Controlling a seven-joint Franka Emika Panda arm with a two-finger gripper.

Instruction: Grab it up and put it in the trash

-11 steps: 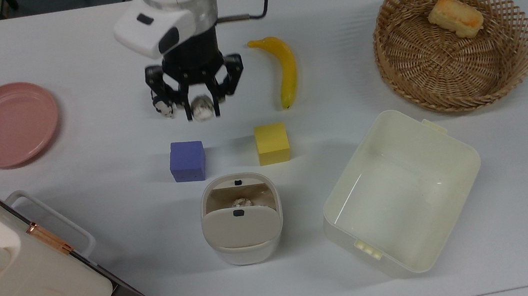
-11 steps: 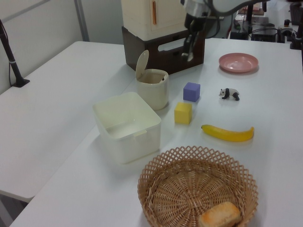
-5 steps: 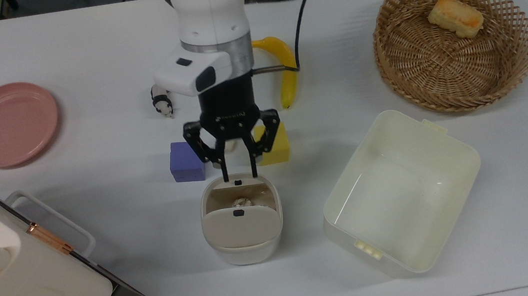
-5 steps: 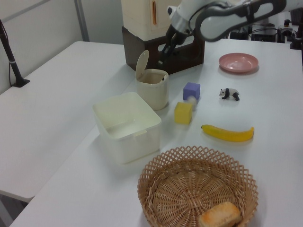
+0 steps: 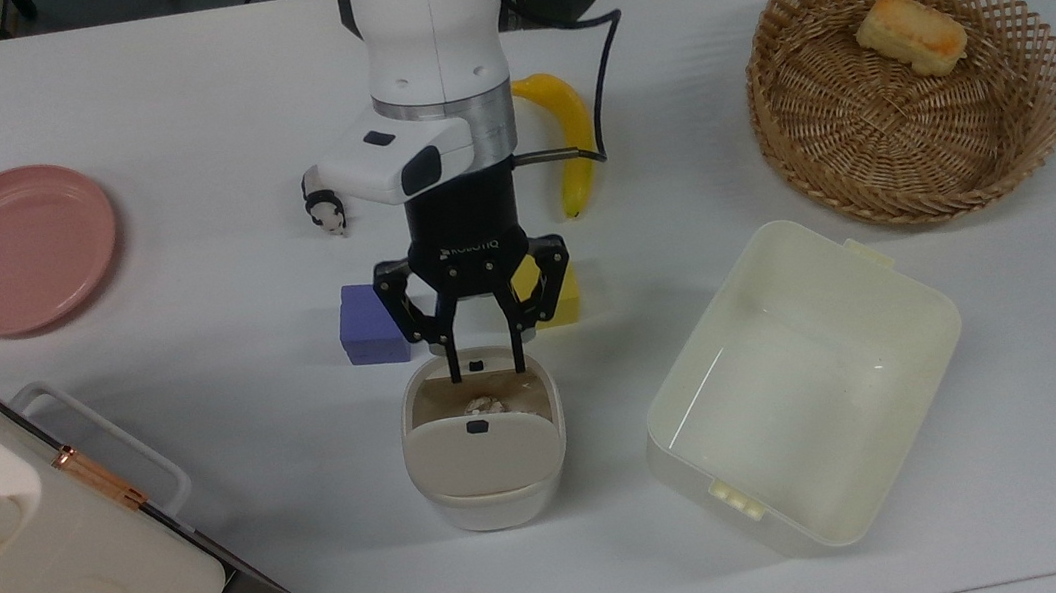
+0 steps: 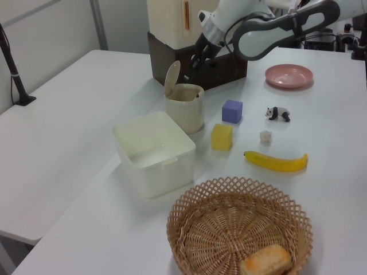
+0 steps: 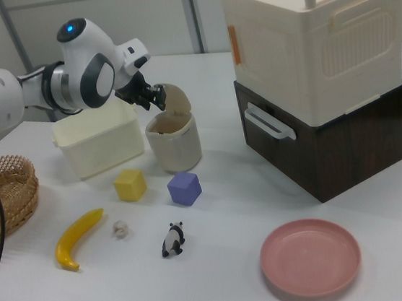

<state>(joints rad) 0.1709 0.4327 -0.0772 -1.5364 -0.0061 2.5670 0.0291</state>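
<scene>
Crumpled paper wad (image 6: pixel 265 136) lies on table (image 6: pixel 57 126), ungrasped; pincer (image 5: pixel 483 374) apart, empty, above trash (image 5: pixel 491 503); pickup and drop outstanding

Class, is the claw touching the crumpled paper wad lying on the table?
Apart. The left view shows the paper wad on the table beside the banana, with the claw up over the bin.

tool (image 5: pixel 485 370) over trash (image 5: pixel 486 463), wad (image 6: pixel 265 136) dropped
</scene>
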